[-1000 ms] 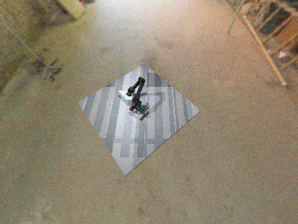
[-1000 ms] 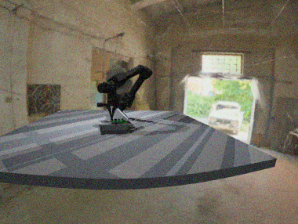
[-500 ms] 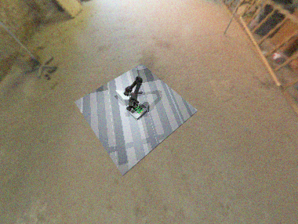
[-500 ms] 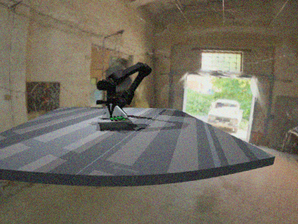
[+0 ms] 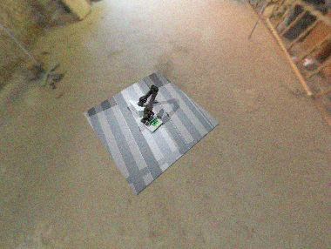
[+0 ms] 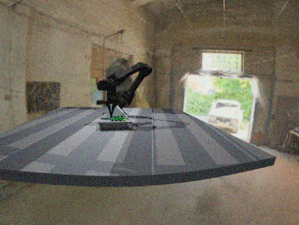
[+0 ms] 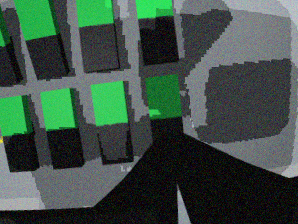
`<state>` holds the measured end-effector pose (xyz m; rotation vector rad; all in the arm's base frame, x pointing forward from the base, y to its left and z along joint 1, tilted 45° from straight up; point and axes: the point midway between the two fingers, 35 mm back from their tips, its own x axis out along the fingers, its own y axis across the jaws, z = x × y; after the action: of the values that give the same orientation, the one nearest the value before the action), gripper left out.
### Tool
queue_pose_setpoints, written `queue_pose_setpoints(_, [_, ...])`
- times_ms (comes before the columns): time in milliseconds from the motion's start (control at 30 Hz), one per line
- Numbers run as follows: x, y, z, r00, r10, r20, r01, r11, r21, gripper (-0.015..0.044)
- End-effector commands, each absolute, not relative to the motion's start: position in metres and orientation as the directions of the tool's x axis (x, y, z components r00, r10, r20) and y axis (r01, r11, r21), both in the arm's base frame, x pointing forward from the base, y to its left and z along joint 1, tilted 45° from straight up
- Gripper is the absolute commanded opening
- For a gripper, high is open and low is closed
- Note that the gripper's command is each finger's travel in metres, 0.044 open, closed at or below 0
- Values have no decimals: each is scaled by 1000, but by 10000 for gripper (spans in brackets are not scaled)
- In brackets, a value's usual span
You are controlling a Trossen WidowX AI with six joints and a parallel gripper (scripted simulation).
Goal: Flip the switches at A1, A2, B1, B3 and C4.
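The switch panel (image 5: 152,130) (image 6: 115,126) (image 7: 255,37) carries rows of switches with green and black halves. The wrist view shows two rows of four. The lower row, nearest the arm, has its rightmost switch (image 7: 163,95) in column 4, darker green in shadow. My gripper (image 6: 112,116) (image 7: 170,142) is shut and empty. Its tips are at the near, black half of that switch and hide it; whether they touch cannot be told. The lower-row switch in column 3 (image 7: 109,102) is just left of the tips. Which ends are raised is unclear, and the farthest row is out of the wrist view.
The panel lies on a grey striped table top (image 5: 126,152) (image 6: 169,149). The arm (image 5: 152,93) (image 6: 135,75) reaches over the panel from its base side. Other switches (image 7: 57,107) stand close to the left of the tips and in the row beyond.
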<state>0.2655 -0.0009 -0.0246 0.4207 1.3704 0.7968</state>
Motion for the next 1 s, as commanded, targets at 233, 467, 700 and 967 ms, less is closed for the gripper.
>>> queue_pose_setpoints(233, [265, 1, -26, 2, 716, -698, -250, 676, 693, 0])
queue_pose_setpoints(467, [265, 1, -26, 2, 716, -698, -250, 676, 693, 0])
queue_pose_setpoints(700, [265, 2, -27, 2, 716, -698, -250, 676, 693, 0])
queue_pose_setpoints(967, [265, 3, -28, 2, 716, -698, -250, 676, 693, 0])
